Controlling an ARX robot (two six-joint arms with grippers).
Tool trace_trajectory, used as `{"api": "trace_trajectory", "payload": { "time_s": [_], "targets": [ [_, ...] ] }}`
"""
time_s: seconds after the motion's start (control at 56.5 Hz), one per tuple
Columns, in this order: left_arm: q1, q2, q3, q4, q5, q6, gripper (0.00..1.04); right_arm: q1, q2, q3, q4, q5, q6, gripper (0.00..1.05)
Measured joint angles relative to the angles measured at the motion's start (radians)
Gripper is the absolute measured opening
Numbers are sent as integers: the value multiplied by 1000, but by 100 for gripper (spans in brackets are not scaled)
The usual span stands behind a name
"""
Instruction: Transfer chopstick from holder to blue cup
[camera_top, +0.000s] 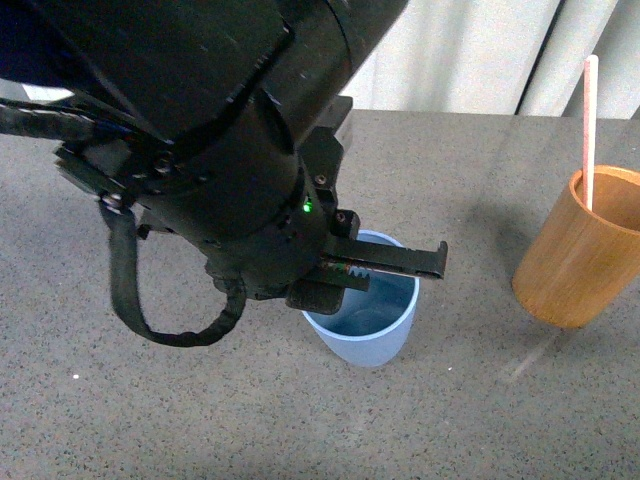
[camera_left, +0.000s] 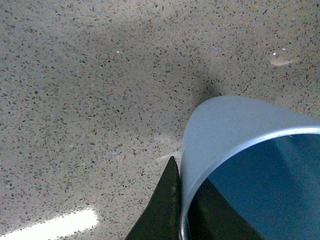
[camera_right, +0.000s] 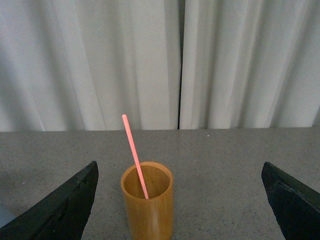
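Left wrist view shows my left gripper pinching the wall of the blue cup. My right gripper is wide open, apart from the holder, where the chopstick stands leaning.

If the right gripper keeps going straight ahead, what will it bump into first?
Probably the wooden cup: it stands straight ahead of the right gripper, between its wide-open fingers, with the pink chopstick leaning inside. Depth is hard to judge, so the chopstick's top might touch first.
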Motion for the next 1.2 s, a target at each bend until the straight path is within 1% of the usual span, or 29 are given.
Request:
{"api": "trace_trajectory", "payload": {
  "time_s": [0.212, 0.478, 0.531, 0.672, 0.761, 0.814, 0.849, 0.973, 1.132, 1.15, 1.203],
  "targets": [
    [-29, 58, 45, 4, -23, -16, 3, 0, 0, 0, 0, 0, 0, 95],
    [-41, 99, 85, 12, -67, -22, 3, 0, 0, 0, 0, 0, 0, 95],
    [-42, 102, 86, 12, -70, -26, 9, 0, 0, 0, 0, 0, 0, 95],
    [-39, 106, 86, 5, -61, -32, 30, 0, 0, 0, 0, 0, 0, 95],
    [-32, 99, 85, 2, -58, -37, 41, 0, 0, 0, 0, 0, 0, 95],
    [-19, 79, 82, 1, -51, -40, 51, 0, 0, 0, 0, 0, 0, 95],
    [-14, 68, 81, 1, -49, -40, 55, 0, 0, 0, 0, 0, 0, 95],
    [16, -10, 61, 11, -37, -40, 73, 0, 0, 0, 0, 0, 0, 95],
    [66, -166, -5, 66, -26, -35, 98, 0, 0, 0, 0, 0, 0, 95],
    [75, -190, -19, 79, -25, -33, 100, 0, 0, 0, 0, 0, 0, 95],
    [109, -278, -80, 118, 0, -32, 97, 0, 0, 0, 0, 0, 0, 95]
  ]
}}
